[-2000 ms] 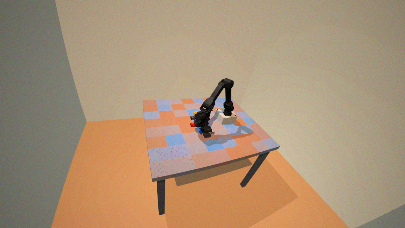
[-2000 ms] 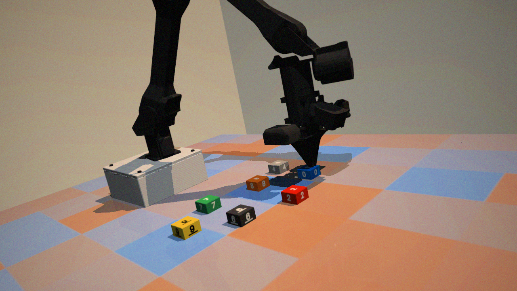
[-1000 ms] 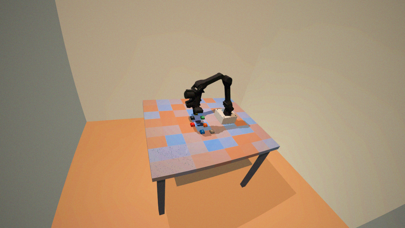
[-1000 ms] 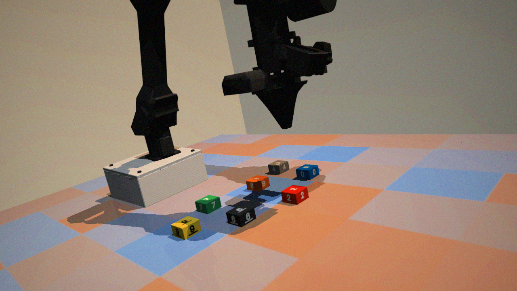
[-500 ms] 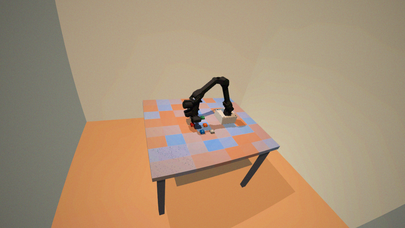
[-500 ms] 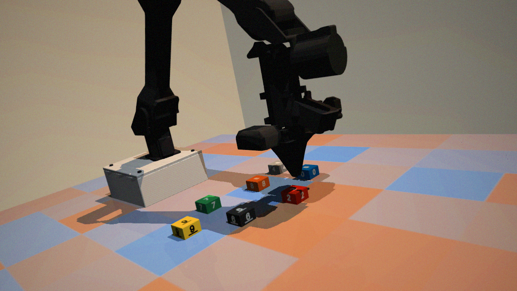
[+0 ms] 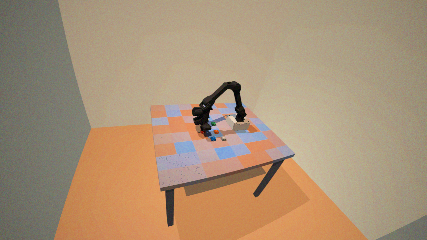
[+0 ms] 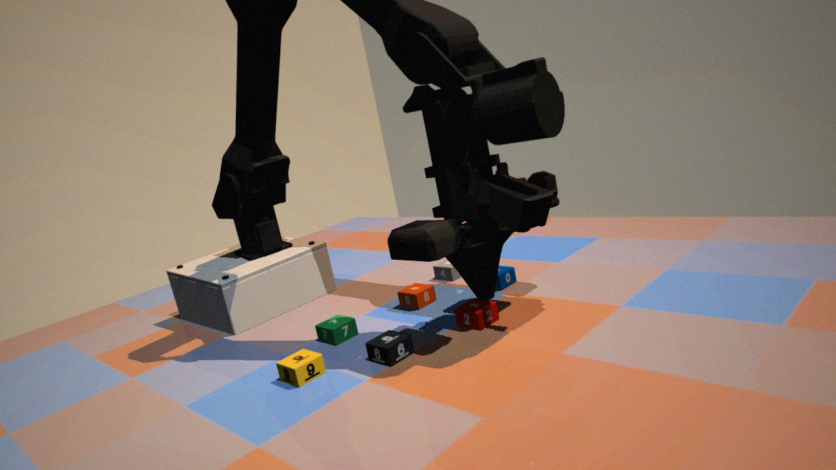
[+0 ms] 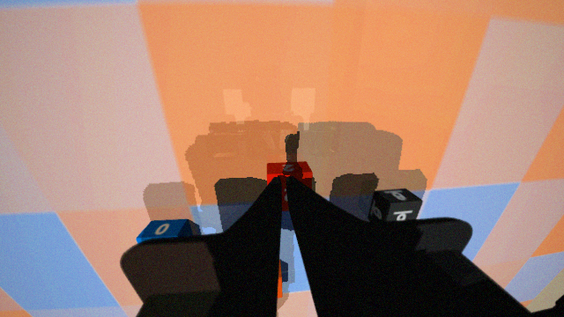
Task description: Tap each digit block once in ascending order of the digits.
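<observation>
Atop red cube [image 8: 477, 314] — tapered end effector [image 8: 482, 297], closed.

The hand [image 8: 482, 292] looks matt black plastic; the red block [image 8: 476, 314] beneath it smooth and slightly glossy; the checkered surface [image 8: 643, 362] flat matt.

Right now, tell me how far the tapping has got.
In hand: the shut pincer has its tips down on top of the red 2 block, holding nothing. The blue 0 block sits behind it, apparently done. Left: grey 4, black 6, green 7, orange 8, yellow 9.
</observation>
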Robot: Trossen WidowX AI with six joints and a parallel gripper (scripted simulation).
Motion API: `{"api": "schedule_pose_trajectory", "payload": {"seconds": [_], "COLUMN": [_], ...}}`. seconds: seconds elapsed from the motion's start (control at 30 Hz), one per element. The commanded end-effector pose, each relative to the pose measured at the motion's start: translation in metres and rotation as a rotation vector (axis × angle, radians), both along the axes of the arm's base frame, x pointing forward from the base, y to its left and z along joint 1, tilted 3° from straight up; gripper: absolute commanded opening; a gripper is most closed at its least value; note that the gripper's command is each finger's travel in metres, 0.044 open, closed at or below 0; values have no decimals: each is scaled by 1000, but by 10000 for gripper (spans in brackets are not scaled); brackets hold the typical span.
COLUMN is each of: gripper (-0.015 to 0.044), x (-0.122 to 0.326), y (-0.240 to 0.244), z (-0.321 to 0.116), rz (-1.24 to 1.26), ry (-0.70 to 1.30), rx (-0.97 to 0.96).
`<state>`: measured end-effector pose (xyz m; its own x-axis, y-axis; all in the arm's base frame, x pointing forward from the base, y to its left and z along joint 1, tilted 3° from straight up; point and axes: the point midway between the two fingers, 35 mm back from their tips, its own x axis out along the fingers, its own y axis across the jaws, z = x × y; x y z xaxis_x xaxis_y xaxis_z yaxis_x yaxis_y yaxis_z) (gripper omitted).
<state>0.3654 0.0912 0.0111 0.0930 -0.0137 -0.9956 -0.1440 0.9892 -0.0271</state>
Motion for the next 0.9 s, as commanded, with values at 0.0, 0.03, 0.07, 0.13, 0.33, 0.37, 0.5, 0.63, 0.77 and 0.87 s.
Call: {"api": "schedule_pose_trajectory", "payload": {"seconds": [0.0, 0.03, 0.07, 0.13, 0.33, 0.37, 0.5, 0.63, 0.77, 0.87], "gripper": [20, 20, 20, 20, 20, 20, 20, 20, 20, 20], "x": [-3, -3, -3, -3, -1, -3, -6, -5, -10, -12], "y": [-1, -1, -1, -1, 0, 0, 0, 0, 1, 1], "z": [-10, -11, -11, -11, -4, 6, 19, 29, 90, 100], "rz": [6, 6, 6, 6, 1, 3, 6, 8, 8, 6], "ry": [16, 16, 16, 16, 6, 10, 16, 15, 14, 16], "rx": [0, 0, 0, 0, -1, -1, 0, -1, -1, 0]}}
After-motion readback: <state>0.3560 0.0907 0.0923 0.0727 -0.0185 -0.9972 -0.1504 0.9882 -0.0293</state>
